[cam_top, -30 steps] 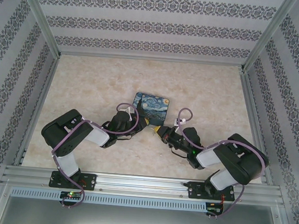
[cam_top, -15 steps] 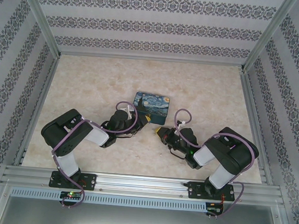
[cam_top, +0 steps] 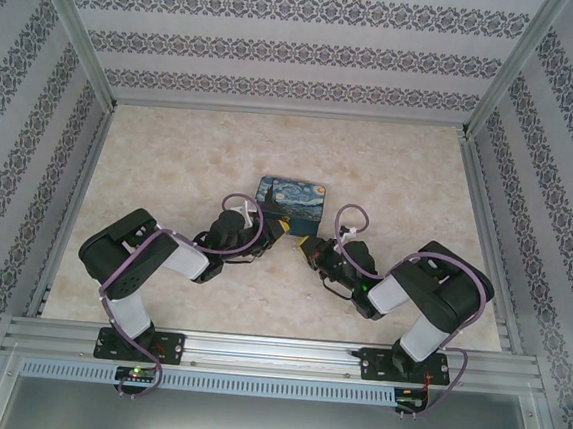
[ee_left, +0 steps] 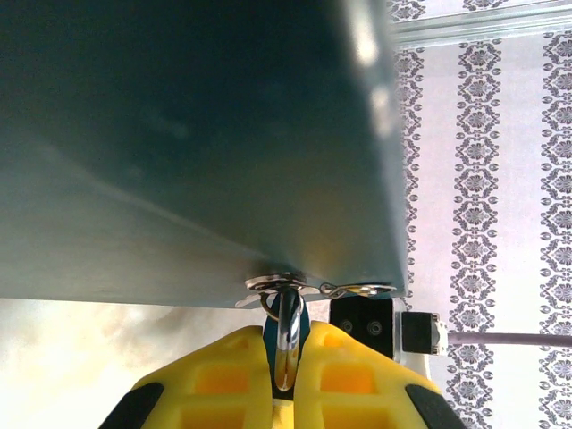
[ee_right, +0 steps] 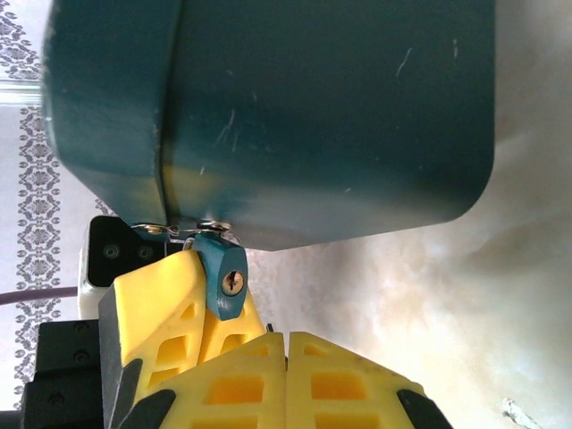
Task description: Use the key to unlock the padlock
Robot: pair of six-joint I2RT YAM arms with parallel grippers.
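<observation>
Down at the near edge of the Starry Night box [cam_top: 290, 201], around its 6 o'clock, both arms meet over the marbled tabletop [cam_top: 171, 154]. From the top camera the left gripper [cam_top: 276, 231] comes in from about 7 o'clock of the box and the right gripper [cam_top: 308, 246] from about 5 o'clock, with the tips just beside each other.

On the left wrist cam the left gripper [ee_left: 287, 357] is clamped on the padlock [ee_left: 288, 332]. The shiny shackle [ee_left: 288, 322] runs up between the yellow fingers [ee_left: 214, 375] to a silvery hasp [ee_left: 275, 284] on the bottom edge of the dark box [ee_left: 197, 134], and a bit of the blue body peeks out on either side of it.

The right wrist cam gives the better look. The padlock [ee_right: 223, 279] hangs at the 7 o'clock corner of the box [ee_right: 322, 107], touching the hasp there, with its brass keyhole [ee_right: 232, 283] facing the camera. One left-gripper finger [ee_right: 156, 299] is pressed against it from 8 o'clock.

The right gripper [ee_right: 286, 357] sits at about 5 o'clock of the lock, near it but not touching. Its fingers are squeezed together down to a thin seam, and honestly I can't tell if anything is pinched in there.
</observation>
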